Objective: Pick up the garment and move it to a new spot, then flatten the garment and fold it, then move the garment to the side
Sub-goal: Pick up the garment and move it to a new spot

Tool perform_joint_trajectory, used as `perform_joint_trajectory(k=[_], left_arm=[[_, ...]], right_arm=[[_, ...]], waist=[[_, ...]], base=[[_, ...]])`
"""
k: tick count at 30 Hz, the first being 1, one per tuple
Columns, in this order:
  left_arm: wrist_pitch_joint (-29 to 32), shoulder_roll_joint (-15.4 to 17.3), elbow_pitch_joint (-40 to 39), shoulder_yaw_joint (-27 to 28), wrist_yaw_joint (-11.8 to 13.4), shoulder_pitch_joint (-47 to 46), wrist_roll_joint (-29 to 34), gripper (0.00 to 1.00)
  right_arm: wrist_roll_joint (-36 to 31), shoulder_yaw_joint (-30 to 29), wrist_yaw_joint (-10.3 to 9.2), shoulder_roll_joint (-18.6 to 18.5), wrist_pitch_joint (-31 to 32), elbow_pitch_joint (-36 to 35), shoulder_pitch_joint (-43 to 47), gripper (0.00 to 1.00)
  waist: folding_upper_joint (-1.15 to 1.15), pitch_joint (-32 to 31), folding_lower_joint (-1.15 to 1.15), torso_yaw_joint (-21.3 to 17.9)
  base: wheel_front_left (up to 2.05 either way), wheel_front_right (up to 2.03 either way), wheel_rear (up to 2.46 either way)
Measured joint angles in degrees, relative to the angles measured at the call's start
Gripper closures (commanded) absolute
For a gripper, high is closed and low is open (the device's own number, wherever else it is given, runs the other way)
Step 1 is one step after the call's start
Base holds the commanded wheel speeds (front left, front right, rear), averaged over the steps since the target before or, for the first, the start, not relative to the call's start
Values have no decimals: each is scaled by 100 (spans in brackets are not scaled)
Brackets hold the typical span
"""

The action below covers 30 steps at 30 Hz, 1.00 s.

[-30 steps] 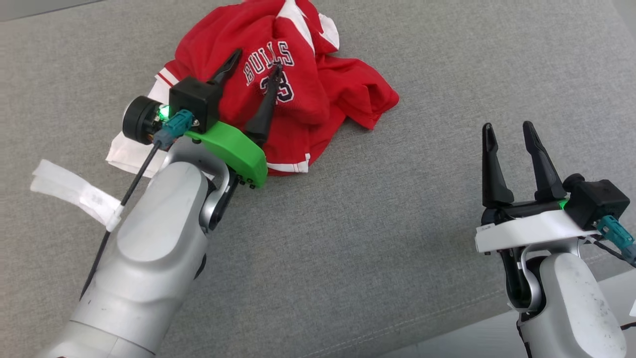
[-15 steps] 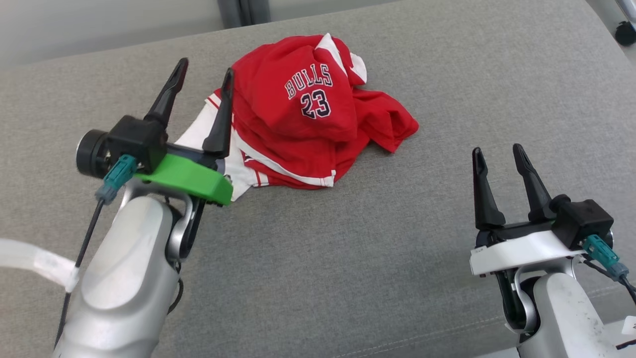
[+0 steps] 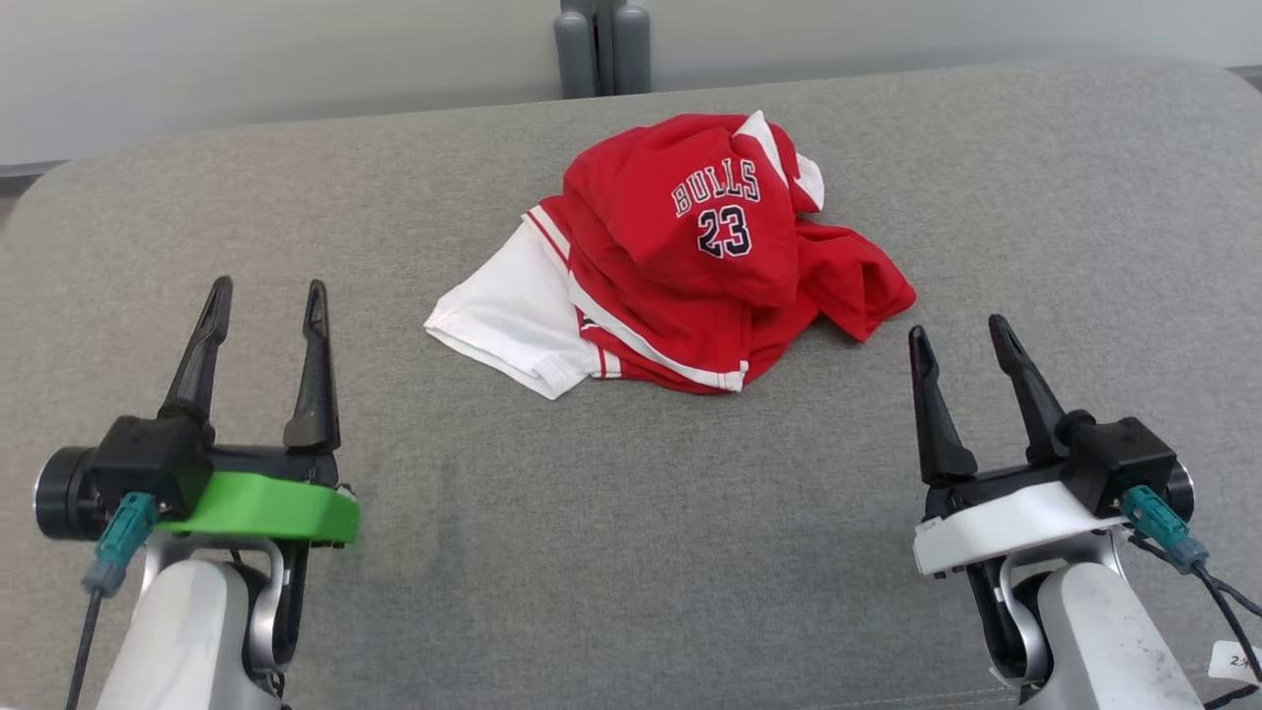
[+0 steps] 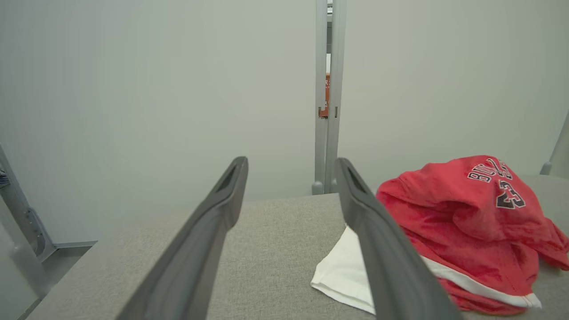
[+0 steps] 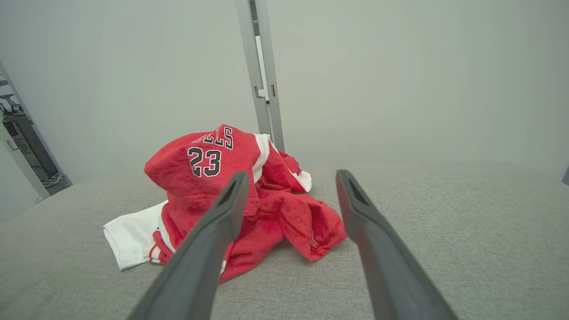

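The garment (image 3: 690,256) is a red and white jersey printed BULLS 23, lying crumpled in a heap near the middle back of the grey cushion. One white part spreads flat toward the left. My left gripper (image 3: 266,299) hovers at the lower left, open and empty, well clear of the cloth. At the lower right my right gripper (image 3: 960,332) is open too, its tips a short way from the red edge. The left wrist view has the garment (image 4: 466,222) to the right of my left gripper (image 4: 291,164); in the right wrist view the garment (image 5: 209,186) lies beyond my right gripper (image 5: 289,175).
The grey upholstered surface (image 3: 611,532) stretches wide around the heap, with rounded far corners. Behind its back edge stand a pale wall and a grey vertical post (image 3: 601,44). A cable and small white tag (image 3: 1232,659) hang by the right wrist.
My left gripper has drawn back from the garment to the lower left, jaws wide. The camera has tilted up, so the whole scene sits lower and more centred.
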Motion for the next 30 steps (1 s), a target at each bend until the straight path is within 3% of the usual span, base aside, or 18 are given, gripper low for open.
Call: perform_joint_trajectory(k=[11, 30], left_arm=[[0, -225, -281, 829, -100, 1047, 180, 0], [0, -726, -376, 1207, -505, 1516, 615, 0]], right_arm=[[-40, 266, 0, -14, -1, 166, 110, 0], [-29, 301, 0, -54, 0, 226, 254, 0]], waist=[[0, -349, 0, 279], [0, -382, 0, 317]], base=[[0, 0, 0], [0, 0, 0]])
